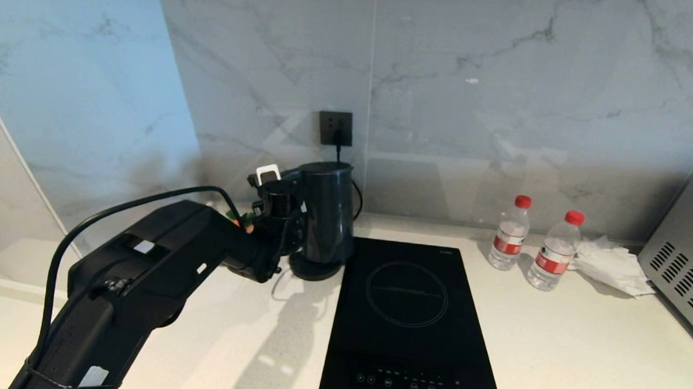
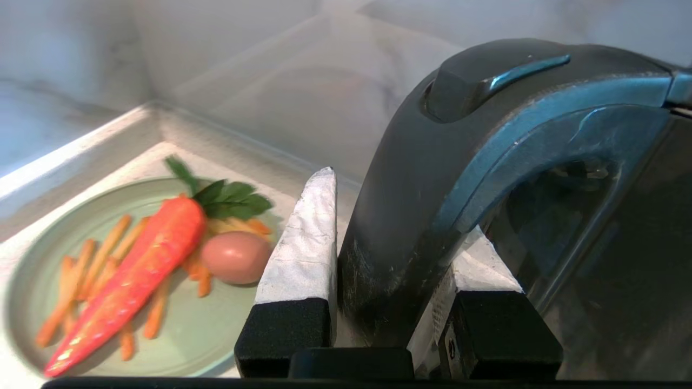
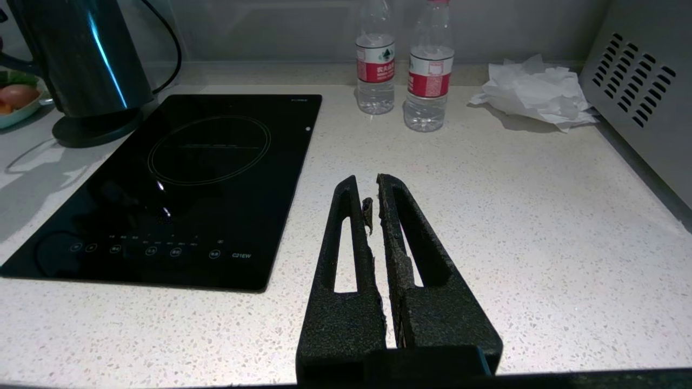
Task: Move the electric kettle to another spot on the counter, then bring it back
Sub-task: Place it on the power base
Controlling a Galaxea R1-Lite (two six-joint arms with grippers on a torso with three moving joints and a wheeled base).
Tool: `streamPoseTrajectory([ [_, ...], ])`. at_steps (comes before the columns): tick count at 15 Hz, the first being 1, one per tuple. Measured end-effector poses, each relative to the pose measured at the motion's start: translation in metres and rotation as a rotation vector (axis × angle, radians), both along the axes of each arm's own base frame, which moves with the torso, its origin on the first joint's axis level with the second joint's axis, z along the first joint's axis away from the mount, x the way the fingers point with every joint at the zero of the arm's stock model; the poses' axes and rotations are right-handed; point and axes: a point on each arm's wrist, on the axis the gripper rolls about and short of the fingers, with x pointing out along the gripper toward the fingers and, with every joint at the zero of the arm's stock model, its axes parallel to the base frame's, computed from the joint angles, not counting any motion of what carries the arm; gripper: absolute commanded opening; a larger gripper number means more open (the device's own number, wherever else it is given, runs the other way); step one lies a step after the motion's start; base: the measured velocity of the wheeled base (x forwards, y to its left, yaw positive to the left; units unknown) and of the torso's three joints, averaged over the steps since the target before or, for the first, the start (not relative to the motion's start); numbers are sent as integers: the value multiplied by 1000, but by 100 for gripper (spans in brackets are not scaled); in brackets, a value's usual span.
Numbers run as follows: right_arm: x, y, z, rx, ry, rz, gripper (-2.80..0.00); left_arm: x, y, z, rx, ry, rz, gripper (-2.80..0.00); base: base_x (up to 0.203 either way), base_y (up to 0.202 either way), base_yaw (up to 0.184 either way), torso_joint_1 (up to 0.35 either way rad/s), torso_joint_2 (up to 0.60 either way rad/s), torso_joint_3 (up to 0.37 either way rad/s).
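The counter (image 1: 550, 344) runs wide and pale under a grey-veined marble wall (image 1: 503, 78), speckled stone from one side to the other. Sunk flat into it, in front of the robot, is a black induction hob (image 1: 405, 320). At the far right stands a grey metal appliance (image 1: 685, 262) with rows of vent slots.

The left arm (image 1: 144, 279) reaches in from the near left toward the back of the counter. There the electric kettle (image 1: 325, 211) is held up off its round base disc (image 1: 314, 269), just beside the hob's back left corner and under the wall socket (image 1: 335, 128), where a cord is plugged in. The left gripper (image 1: 279, 206) is at the kettle's handle (image 2: 432, 216); in the wrist view its jaws sit on either side of the handle's lower stem, clenched around it, one white-taped finger (image 2: 308, 237) outside the loop and the other inside.

Behind the arm, in the corner, lies a pale green plate (image 2: 216, 335) with a toy carrot (image 2: 135, 270), an egg (image 2: 237, 257) and orange sticks.

To the right of the hob, near the wall, two water bottles (image 1: 509, 234) with red caps stand close together, a crumpled white tissue (image 1: 609, 264) just beside them.

The right gripper (image 3: 373, 200) hangs above bare counter on the hob's right, jaws pressed almost together on nothing.
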Motion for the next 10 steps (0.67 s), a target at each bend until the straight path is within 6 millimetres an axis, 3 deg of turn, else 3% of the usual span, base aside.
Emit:
streamPoseTrajectory([
  [10, 0, 0, 0, 0, 0, 0, -280, -11, 24, -6, 5, 18, 28, -280, 0, 0, 0, 0, 0, 0],
])
